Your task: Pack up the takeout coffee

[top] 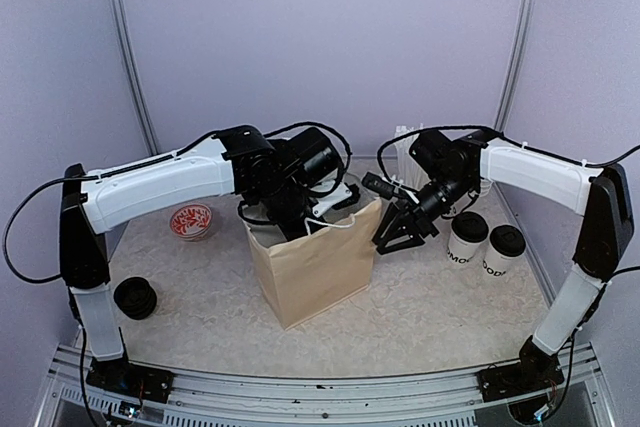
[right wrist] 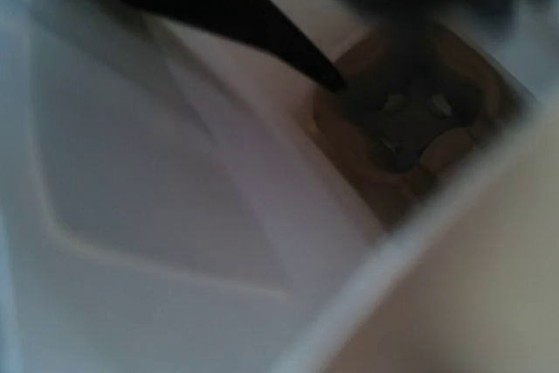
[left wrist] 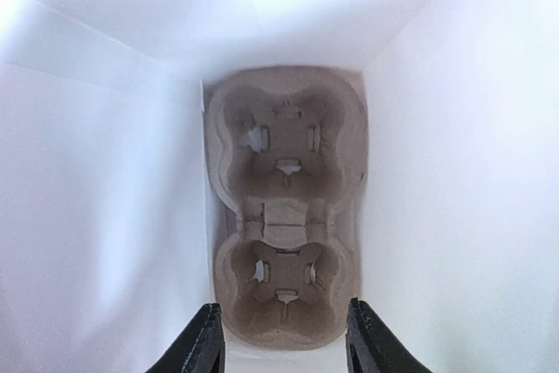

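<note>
Two takeout coffee cups [top: 467,239] stand unpacked right of the paper bag [top: 315,272] in the top view, with the right gripper [top: 405,229] at its rim, jaws unreadable. Left wrist view: the left gripper [left wrist: 284,306], jaws apart and holding nothing, hangs over an empty pulp cup carrier [left wrist: 284,216] on the bag floor; the blurred right wrist view glimpses that carrier, so both cups seem left to load

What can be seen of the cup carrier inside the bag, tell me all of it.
The cup carrier looks like brown moulded pulp, with two cup wells in a row, both empty. It lies flat on the floor of the paper bag, between its white inner walls. The left pincer hangs open above it.
</note>
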You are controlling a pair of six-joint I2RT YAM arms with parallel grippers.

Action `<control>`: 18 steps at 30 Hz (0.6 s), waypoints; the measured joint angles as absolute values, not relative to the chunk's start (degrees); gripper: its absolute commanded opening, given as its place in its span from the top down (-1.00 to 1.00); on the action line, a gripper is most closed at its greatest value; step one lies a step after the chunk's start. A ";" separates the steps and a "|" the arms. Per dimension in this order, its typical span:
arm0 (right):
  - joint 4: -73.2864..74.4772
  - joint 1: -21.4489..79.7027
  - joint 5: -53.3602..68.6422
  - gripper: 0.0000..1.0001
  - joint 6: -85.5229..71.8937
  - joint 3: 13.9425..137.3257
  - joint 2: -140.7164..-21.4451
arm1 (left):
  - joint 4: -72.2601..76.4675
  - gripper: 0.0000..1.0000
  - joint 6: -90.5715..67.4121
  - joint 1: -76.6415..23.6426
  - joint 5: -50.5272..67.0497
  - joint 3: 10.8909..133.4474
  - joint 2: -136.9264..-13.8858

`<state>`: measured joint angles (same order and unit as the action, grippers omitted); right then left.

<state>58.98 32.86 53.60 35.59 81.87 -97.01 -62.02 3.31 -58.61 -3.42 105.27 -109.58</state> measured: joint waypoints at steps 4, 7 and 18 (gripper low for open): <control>59.72 32.84 52.90 0.17 35.97 81.87 -97.01 | -62.19 0.07 3.57 -58.89 -3.75 106.72 -109.03; 59.77 32.84 52.25 0.16 36.07 81.80 -96.99 | -62.67 0.07 3.90 -59.35 -4.58 108.27 -109.03; 60.29 32.71 50.52 0.15 37.23 80.84 -96.44 | -61.60 0.05 4.95 -63.16 -7.81 121.54 -103.98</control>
<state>60.29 32.71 50.52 37.23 80.84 -96.44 -61.60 4.95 -63.16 -7.81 121.54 -103.98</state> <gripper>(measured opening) 0.424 0.464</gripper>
